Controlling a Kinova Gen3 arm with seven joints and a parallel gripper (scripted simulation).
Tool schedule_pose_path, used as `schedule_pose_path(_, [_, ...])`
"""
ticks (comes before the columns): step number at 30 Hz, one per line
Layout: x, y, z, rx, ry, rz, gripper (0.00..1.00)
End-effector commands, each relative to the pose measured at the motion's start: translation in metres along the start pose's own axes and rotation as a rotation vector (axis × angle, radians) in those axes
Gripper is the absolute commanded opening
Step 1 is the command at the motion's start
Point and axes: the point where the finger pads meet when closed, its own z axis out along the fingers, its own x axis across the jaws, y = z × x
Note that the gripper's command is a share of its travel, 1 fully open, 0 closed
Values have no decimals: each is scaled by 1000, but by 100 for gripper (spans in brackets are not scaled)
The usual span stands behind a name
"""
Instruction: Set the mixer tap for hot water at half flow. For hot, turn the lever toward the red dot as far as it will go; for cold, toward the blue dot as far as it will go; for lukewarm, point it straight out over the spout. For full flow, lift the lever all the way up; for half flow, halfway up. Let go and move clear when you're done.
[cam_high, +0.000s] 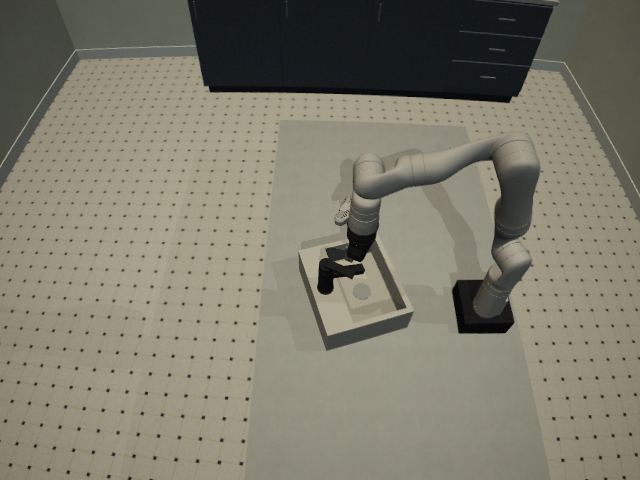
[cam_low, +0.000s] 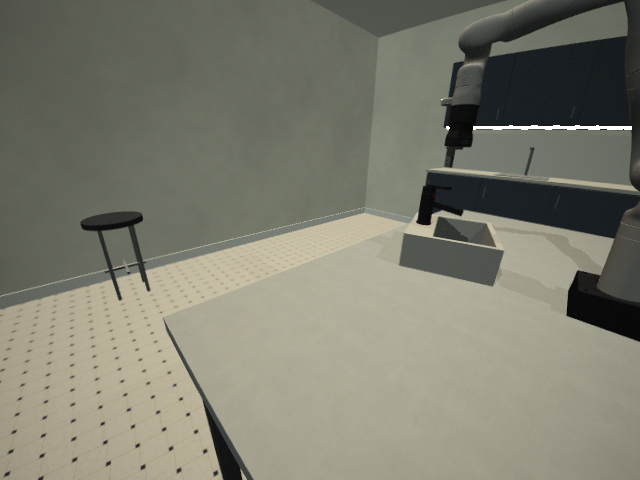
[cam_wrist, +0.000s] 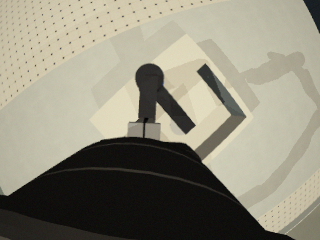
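Observation:
The black mixer tap (cam_high: 325, 283) (cam_low: 425, 207) (cam_wrist: 149, 76) stands on the sink's rim. Its spout (cam_low: 448, 208) (cam_wrist: 176, 110) points over the basin. The flat lever (cam_low: 440, 187) (cam_wrist: 147, 104) is swung to one side of the spout, away from the blue dot (cam_wrist: 163, 83) and toward the side where a small reddish spot (cam_low: 434, 195) shows. Its exact lift is hard to judge; it looks near level in the exterior view. My gripper (cam_high: 349, 259) (cam_low: 448, 165) (cam_wrist: 146, 127) is shut and empty, above the tap. In the wrist view its tips overlap the lever's outer end; the exterior view shows a gap.
The pale sink (cam_high: 361, 330) (cam_low: 447, 258) has raised walls around its basin, with a round drain (cam_high: 361, 291) inside. My arm's black base (cam_high: 483, 322) (cam_low: 584, 302) stands to the sink's right. Dark cabinets (cam_high: 330, 46) and a stool (cam_low: 111, 221) are farther off.

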Motion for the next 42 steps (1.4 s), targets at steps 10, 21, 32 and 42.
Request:
schedule_pose_path(10, [-1, 0, -1, 4, -7, 10, 100])
schedule_pose_path(21, [-1, 0, -1, 4, -7, 10, 100])
schedule_pose_path(32, [-1, 0, -1, 4, -7, 10, 100])
schedule_pose_path(42, [-2, 0, -1, 5, -8, 10, 100])
